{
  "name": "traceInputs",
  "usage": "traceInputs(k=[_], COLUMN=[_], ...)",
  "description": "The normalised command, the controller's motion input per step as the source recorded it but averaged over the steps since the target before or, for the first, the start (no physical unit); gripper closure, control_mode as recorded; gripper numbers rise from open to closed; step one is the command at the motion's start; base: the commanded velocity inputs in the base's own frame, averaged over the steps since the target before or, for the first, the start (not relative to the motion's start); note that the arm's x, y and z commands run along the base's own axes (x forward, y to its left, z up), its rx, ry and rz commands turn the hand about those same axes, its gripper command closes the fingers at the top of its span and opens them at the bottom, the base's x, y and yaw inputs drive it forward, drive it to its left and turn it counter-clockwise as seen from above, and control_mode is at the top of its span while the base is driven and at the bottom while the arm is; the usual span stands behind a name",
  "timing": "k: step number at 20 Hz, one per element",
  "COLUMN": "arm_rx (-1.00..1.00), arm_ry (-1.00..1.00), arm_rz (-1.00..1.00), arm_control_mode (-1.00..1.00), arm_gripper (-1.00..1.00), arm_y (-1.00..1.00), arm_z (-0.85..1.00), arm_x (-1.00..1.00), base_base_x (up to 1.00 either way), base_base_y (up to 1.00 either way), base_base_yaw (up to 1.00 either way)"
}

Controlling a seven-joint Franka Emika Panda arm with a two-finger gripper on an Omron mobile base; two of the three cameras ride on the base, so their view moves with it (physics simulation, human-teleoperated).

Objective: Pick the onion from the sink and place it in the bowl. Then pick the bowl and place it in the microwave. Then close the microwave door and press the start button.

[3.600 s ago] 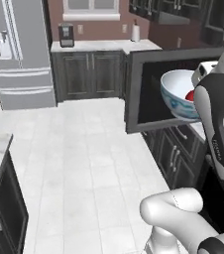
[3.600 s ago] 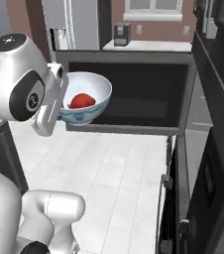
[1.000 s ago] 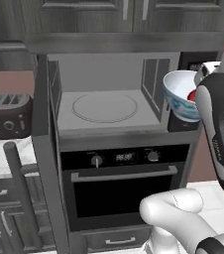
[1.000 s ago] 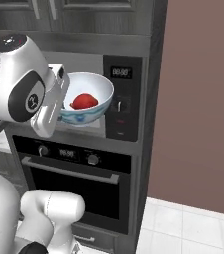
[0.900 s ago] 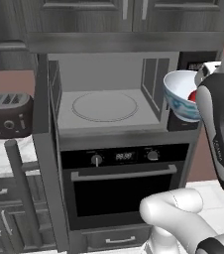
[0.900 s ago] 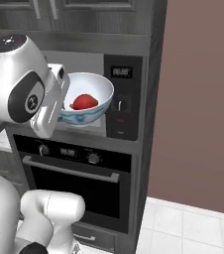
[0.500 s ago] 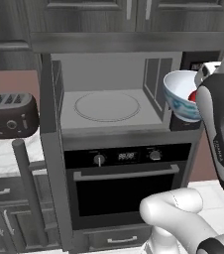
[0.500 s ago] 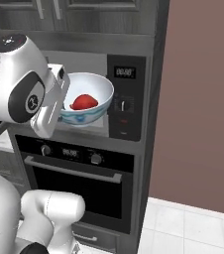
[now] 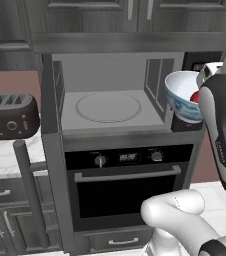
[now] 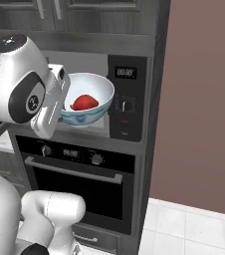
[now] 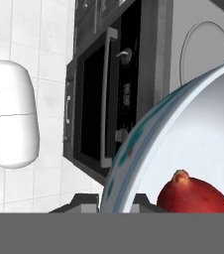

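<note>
Left base view: open microwave (image 9: 110,100) with light grey cavity and round turntable (image 9: 108,107) in the middle of its floor. Just right of the microwave opening, held up in the air, the bowl (image 9: 182,96), white with blue pattern, level with the cavity. Inside the bowl, a bit of the red onion (image 9: 194,96). Below the microwave, the oven (image 9: 127,182) with a long handle. Left of the microwave, a black toaster (image 9: 10,117).

Right base view: in front of the microwave, beside its black control panel (image 10: 126,104), the bowl (image 10: 89,102) with the onion (image 10: 84,102) resting inside. Gripper (image 10: 59,107) at the bowl's rim.

Hand view: 2 dark finger tips of the gripper (image 11: 111,202) clenched on the bowl (image 11: 148,144) rim, 1 on each side of it. Onion (image 11: 196,194) low in the bowl. Beyond the rim, the turntable (image 11: 208,47) and the oven (image 11: 104,94).
</note>
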Motion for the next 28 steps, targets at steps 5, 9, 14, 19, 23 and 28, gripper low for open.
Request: traceInputs(k=[5,9,14,19,23,28], arm_rx=[0.01,0.00,0.00,0.00,-0.03,-0.06], arm_ry=[0.01,0.01,0.01,0.01,0.08,0.11], arm_rz=[0.03,0.05,0.11,0.14,0.06,0.00], arm_control_mode=[-1.00,-1.00,-1.00,-1.00,-1.00,-1.00], arm_gripper=[1.00,1.00,1.00,1.00,1.00,1.00], arm_y=[0.33,0.82,0.61,0.04,0.21,0.08], arm_z=[-0.18,-0.47,-0.55,-0.06,0.00,-0.04], arm_x=[-0.17,0.19,0.84,1.00,1.00,1.00], base_base_x=[0.00,0.00,0.00,0.00,0.00,0.00], base_base_y=[0.00,0.00,0.00,0.00,0.00,0.00], base_base_yaw=[0.00,0.00,0.00,0.00,0.00,0.00])
